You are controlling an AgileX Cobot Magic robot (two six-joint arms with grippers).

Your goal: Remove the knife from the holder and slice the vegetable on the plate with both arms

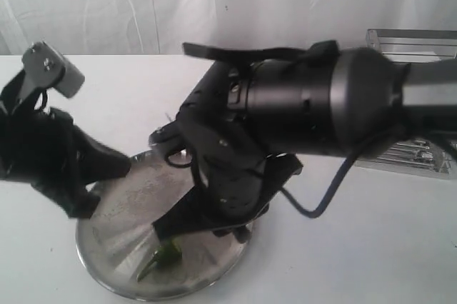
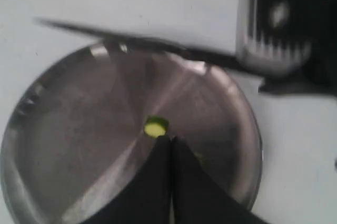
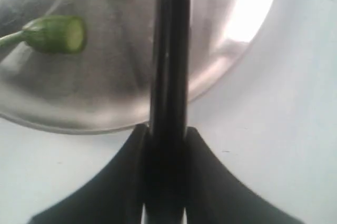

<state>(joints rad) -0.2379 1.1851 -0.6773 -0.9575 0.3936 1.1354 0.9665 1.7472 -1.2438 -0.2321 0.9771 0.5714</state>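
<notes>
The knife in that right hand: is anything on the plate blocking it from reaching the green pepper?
Nothing visible does. The right hand grips the knife over the plate, and only bare steel lies between it and the cut pepper. The left hand, shut, is held high above the plate, not across the knife's path.

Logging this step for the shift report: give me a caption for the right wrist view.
Right gripper clamps the knife handle above the plate, with the cut vegetable lying in two pieces.

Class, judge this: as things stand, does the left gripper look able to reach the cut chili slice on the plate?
Probably yes. The left gripper, fingers together, hangs well above the chili slice on the plate, with nothing between them; the knife crosses the far rim.
</notes>
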